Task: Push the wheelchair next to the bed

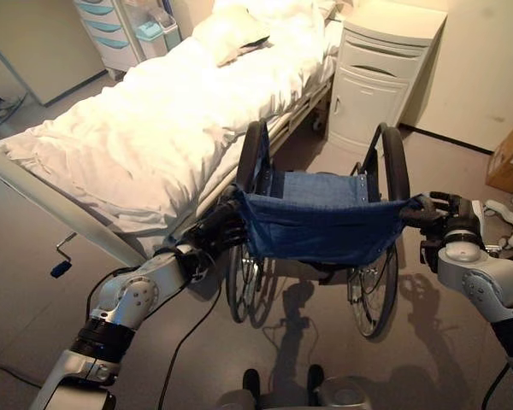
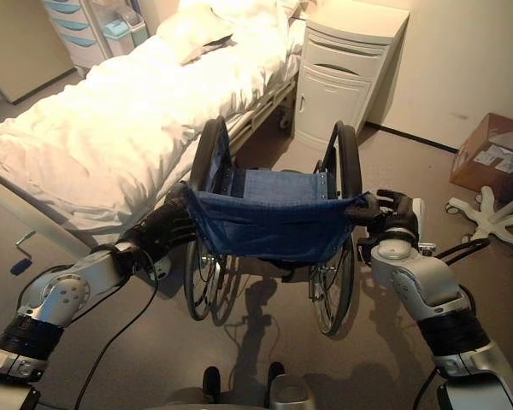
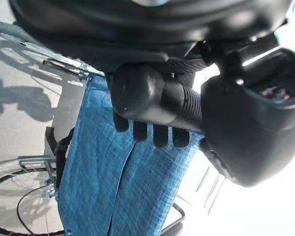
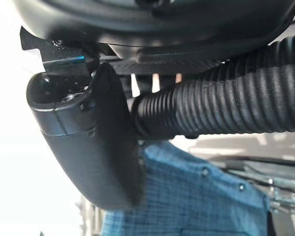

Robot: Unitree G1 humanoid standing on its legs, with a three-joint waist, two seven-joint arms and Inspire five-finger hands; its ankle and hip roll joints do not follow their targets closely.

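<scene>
The bed (image 1: 154,128) is stretching across the upper left of the frame, its white duvet (image 1: 137,145) lying rumpled over it and a pillow (image 1: 231,32) sitting up near the top centre. Right beside it, in the middle of the frame, the wheelchair (image 1: 316,213) is standing with its left wheel close against the bed's side rail and its blue fabric back (image 1: 321,226) facing us. Past it, at the upper right, a white bedside cabinet (image 1: 380,68) is standing against the wall, and a drawer unit (image 1: 107,30) with pale blue fronts is showing at the upper left corner. A cardboard box (image 1: 511,154) is sitting at the right edge. Now the hands: the left hand (image 1: 218,229) is wrapping its fingers (image 3: 152,135) round the chair's left push handle (image 3: 152,98), thumb closing on the ribbed grip. Over at centre right, the right hand (image 1: 440,213) is curling round the right push handle (image 4: 226,103), its thumb (image 4: 88,142) pressing across the corrugated grip just above the blue cloth.
</scene>
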